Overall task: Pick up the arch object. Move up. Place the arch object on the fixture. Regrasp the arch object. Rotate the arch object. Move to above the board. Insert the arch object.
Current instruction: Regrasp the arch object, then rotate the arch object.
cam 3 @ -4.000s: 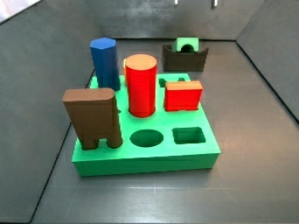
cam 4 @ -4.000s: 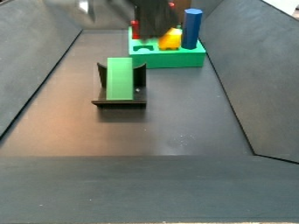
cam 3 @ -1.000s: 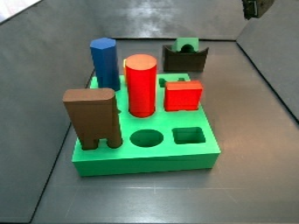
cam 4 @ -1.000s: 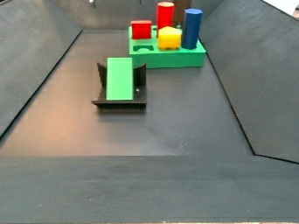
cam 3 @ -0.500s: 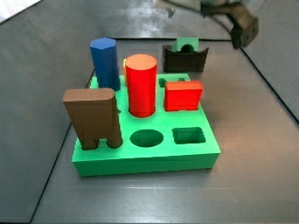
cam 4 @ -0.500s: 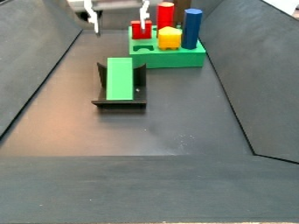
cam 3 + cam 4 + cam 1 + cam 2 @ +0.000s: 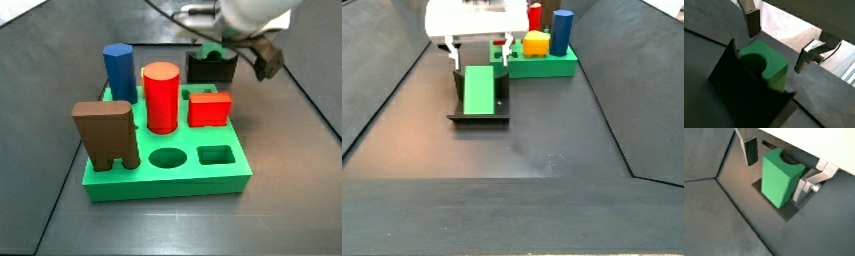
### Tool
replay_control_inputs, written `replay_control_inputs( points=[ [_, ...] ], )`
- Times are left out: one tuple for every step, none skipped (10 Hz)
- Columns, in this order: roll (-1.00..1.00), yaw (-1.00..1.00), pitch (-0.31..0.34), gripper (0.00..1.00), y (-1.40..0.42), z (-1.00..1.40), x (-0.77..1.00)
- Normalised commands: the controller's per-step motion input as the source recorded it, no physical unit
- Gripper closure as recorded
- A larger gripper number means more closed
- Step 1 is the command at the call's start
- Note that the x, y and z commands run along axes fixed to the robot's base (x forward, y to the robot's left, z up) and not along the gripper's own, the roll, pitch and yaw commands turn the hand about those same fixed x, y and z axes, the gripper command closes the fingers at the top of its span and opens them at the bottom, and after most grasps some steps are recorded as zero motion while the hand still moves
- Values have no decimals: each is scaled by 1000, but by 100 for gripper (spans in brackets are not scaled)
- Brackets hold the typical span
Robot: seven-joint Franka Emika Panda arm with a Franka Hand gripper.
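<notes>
Pincer: the white-bodied two-finger pincer point(image 7: 476, 55) hangs over the far end of the fixture in a side view; in another side view point(image 7: 245, 52) it blurs across the fixture's top. Its silver fingers point(image 7: 751, 150) are spread wide, one on each side of the green block, and neither one touches it.

Arch object: the small dull-green block with a rounded notch point(image 7: 781, 175) lies on the dark fixture, lengthwise in its bracket. In a side view it shows as a long green slab point(image 7: 478, 89). In a wrist view the notch faces up between the two plates point(image 7: 764, 62). Nothing holds it.

Fixture: the dark L-shaped bracket on a base plate point(image 7: 456, 105) stands on the dark floor at about 7 o'clock from the board in that view, near it but apart. In the other side view it point(image 7: 211, 70) stands at 12 o'clock beyond the board.

Board: the wide bright-green flat base block with holes point(image 7: 174, 175) carries a brown arch-shaped block point(image 7: 106, 135) at its 8 o'clock corner, a red cylinder point(image 7: 160, 97) near the middle, a blue hexagonal post point(image 7: 119, 70) at 11 o'clock and a red cube point(image 7: 209, 108) at 2 o'clock. A round hole point(image 7: 168, 157) and a square hole point(image 7: 215, 154) lie open at the near edge.

Yellow block: a yellow piece point(image 7: 537, 43) shows on the board point(image 7: 543, 65) in a side view.
</notes>
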Motion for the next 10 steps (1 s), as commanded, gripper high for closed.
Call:
replay_control_inputs(
  points=[
    [58,-33,5,0,20,-731,88],
    [63,-14,22,0,9,-534,84],
    [66,-5,28,0,6,-441,80],
    [62,20,26,0,5,-258,76],
    [54,27,36,0,-2,-178,27],
    [0,0,0,100,0,0,0],
    [0,0,0,100,125,1000,-856],
    [-7,0,-5,100,124,1000,-857],
    [-71,11,-49,100,114,1000,-856],
    [-90,17,-57,100,106,1000,-859]
  ],
)
